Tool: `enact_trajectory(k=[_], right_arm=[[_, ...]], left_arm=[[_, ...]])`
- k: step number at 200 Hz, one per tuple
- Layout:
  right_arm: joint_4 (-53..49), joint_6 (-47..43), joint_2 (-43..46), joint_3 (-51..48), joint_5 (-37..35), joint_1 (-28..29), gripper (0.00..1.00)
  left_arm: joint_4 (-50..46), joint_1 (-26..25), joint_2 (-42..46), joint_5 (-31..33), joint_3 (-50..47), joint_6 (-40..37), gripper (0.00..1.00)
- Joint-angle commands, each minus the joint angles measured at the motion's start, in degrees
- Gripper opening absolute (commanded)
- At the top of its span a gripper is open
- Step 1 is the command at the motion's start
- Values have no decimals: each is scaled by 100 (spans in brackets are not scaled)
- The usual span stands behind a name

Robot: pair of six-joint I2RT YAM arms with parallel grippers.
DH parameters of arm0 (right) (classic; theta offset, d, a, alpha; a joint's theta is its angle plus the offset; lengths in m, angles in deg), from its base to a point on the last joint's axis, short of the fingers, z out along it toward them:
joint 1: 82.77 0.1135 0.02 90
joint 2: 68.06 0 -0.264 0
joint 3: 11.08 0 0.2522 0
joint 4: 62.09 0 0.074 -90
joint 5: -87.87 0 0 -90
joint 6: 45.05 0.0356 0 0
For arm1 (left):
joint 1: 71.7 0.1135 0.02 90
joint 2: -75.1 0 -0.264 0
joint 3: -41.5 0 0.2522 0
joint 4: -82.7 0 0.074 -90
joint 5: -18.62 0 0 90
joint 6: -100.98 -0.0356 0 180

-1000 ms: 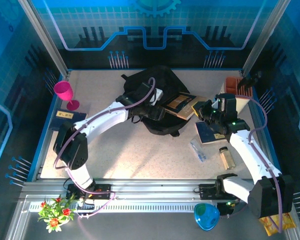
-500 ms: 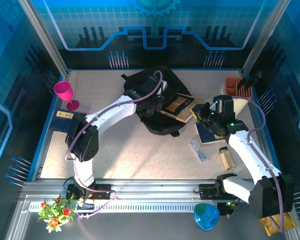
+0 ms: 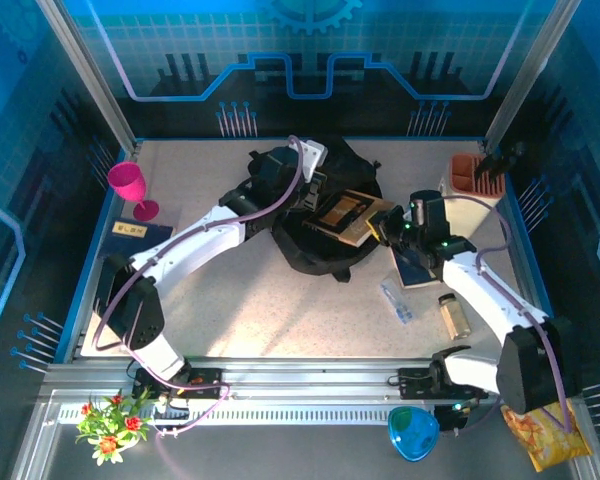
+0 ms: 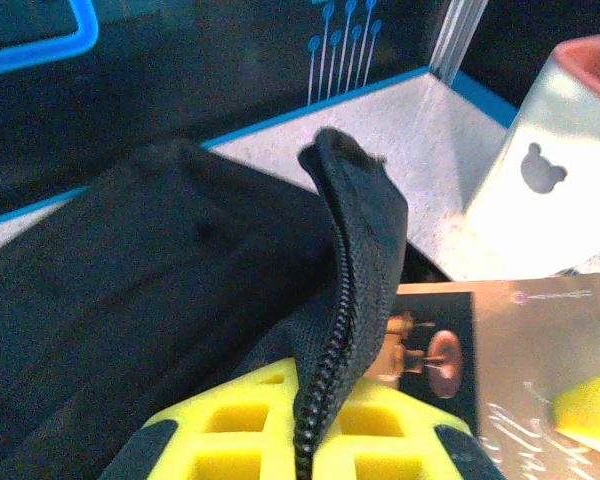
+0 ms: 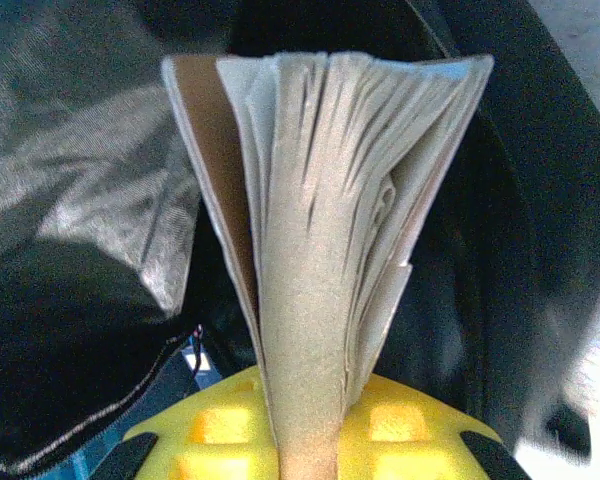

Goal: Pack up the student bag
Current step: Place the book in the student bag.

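Student bag (image 3: 318, 255): left jaws are clamped shut on its zipper edge (image 4: 345, 300), holding that lip upright and the mouth open. Right jaws are closed on the bottom edge of a book (image 5: 320, 190). Its pages are fanned and the far end points into the dark bag interior.

Top view: the book (image 3: 345, 212) lies across the bag's opening, right jaws at its 3 o'clock side, left jaws at its 10 o'clock. Can't tell how much of it is inside yet.

Bag sits on the table (image 3: 240, 310) at 12 o'clock from centre, in the far half. Beige pen holder (image 3: 470, 180) is at 2 o'clock, apart from the bag. Loose around 4 o'clock: dark booklet (image 3: 412, 268) under the right arm, clear packet (image 3: 395, 300), small jar (image 3: 453, 315). Pink goblet (image 3: 130, 185) is out at 10 o'clock.

Step, my read: book insertion, with the left arm keeping the mouth open.

Next move calls for:
- Right arm drives the book toward 9 o'clock, under the raised lip.
- Left keeps the lip high until the book clears the zipper.
- Release only once it's seated.

Watch for the fanned pages snagging on the zip teeth.
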Motion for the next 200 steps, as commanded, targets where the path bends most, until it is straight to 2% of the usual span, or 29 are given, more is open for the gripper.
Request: enact_trajectory(k=[1, 52, 109, 124, 147, 174, 191, 200], right_arm=[[1252, 421, -237, 348, -226, 159, 5], [2902, 1062, -1049, 343, -439, 435, 4], [4112, 979, -2366, 745, -1087, 813, 4], [4114, 817, -2709, 935, -1367, 958, 6], [3238, 826, -3196, 1423, -1430, 1147, 9], [2560, 971, -3555, 1679, -1075, 1277, 25], [1992, 938, -3492, 1719, -873, 1280, 47], [1753, 834, -3352, 1657, -774, 1262, 56]], left_arm=[[940, -25, 288, -338, -89, -126, 2], [1041, -53, 265, -614, -283, 141, 3], [1158, -81, 292, -538, -610, 588, 3], [1151, -87, 300, -447, -649, 678, 4], [1037, -59, 281, -306, -628, 801, 4], [889, 107, 224, -448, -616, 1084, 6], [831, 203, 180, -470, -637, 1134, 6], [806, 240, 167, -472, -659, 1148, 7]])
